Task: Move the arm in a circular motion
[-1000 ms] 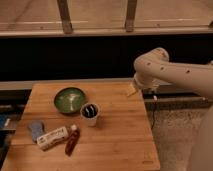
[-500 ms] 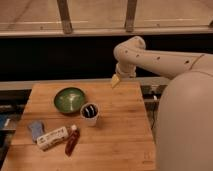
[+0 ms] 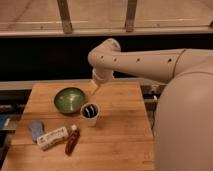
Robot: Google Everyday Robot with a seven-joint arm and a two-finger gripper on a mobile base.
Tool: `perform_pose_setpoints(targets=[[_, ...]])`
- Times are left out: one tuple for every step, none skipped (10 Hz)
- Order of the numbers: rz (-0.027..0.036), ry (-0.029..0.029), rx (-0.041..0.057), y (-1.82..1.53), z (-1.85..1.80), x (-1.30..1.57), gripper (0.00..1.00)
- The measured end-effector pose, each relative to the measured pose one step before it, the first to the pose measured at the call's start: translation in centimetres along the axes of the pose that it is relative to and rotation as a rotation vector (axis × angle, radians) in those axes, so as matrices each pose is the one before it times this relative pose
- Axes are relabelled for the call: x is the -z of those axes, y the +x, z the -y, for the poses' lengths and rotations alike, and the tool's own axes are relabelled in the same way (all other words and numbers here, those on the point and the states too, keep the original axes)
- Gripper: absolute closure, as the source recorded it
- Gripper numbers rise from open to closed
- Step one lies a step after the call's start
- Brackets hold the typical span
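Observation:
My thick cream-white arm [image 3: 150, 62] with small dark holes reaches in from the right and bends at a rounded joint [image 3: 102, 55]. The gripper [image 3: 94, 88], a small pale yellowish tip, hangs below the joint. It hovers above the far part of the wooden table [image 3: 120, 130], just right of a green bowl [image 3: 69, 99] and above a white cup [image 3: 90, 114]. It touches nothing.
A white cup with dark items stands mid-table. A red-brown bottle [image 3: 72, 140], a white packet [image 3: 52, 137] and a blue-grey object [image 3: 36, 129] lie at the front left. A dark ledge and a railing with windows run behind the table.
The arm has swung leftwards and forward over the table. The joint and tip have moved from the table's right edge to near the green bowl. The arm fills more of the view.

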Motion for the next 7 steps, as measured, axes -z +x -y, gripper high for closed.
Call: perform_pose_setpoints(targets=[[0.00384,-0.0048,0.02644,0.851,-2.069,0.456,0.2],[0.00255,-0.00596,0.02555,1.511,-2.614,0.535,0.2],[-0.00134,-0.00226,0.00764,1.325,-1.571,0.332,0.2],[-0.00754,-0.00127,-0.00562,2.393,-1.741,0.305,0.2],[-0.01338,0.00169,-0.01904,2.487,-0.807,0.123,0.2],[-0.013,0.00301,-0.02482,2.095,-0.134,0.035,0.2],[-0.01553,0.00569,-0.03152,1.848,0.267,-0.126,0.2]])
